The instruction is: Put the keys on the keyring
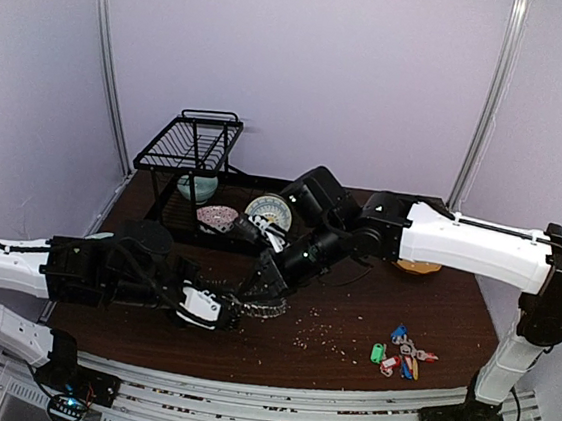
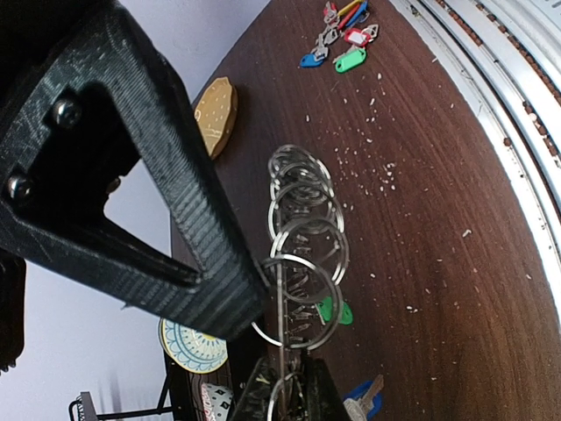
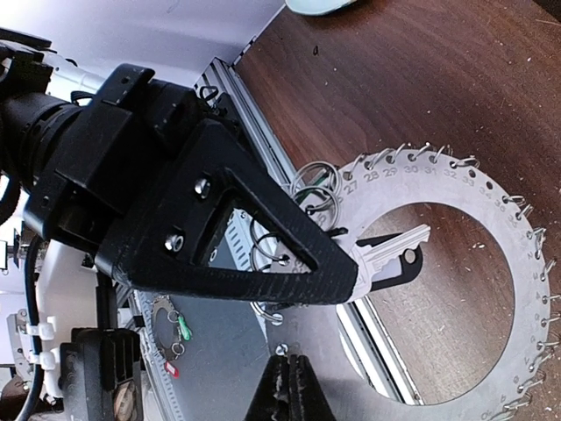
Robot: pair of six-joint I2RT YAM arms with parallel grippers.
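The keyring (image 1: 268, 313), a flat grey numbered ring with small silver rings on its rim, hangs between both arms above the table. In the right wrist view it (image 3: 491, 202) fills the right side. My left gripper (image 1: 212, 310) is shut on its rim; in the left wrist view the keyring (image 2: 285, 303) is edge-on between the fingers, with silver rings (image 2: 302, 219) beyond. My right gripper (image 1: 265, 287) is shut at the rim; a silver key (image 3: 394, 254) sticks out past my left gripper's finger over the ring's hole. My left gripper (image 2: 276, 351) and right gripper (image 3: 324, 324) both sit at the rim.
A bunch of keys with coloured tags (image 1: 404, 356) lies front right, also in the left wrist view (image 2: 342, 39). A black dish rack (image 1: 192, 146), a yellow-patterned plate (image 1: 269, 209) and a bowl (image 1: 198, 188) stand behind. A yellow wooden piece (image 1: 418, 267) lies to the right. Crumbs dot the table.
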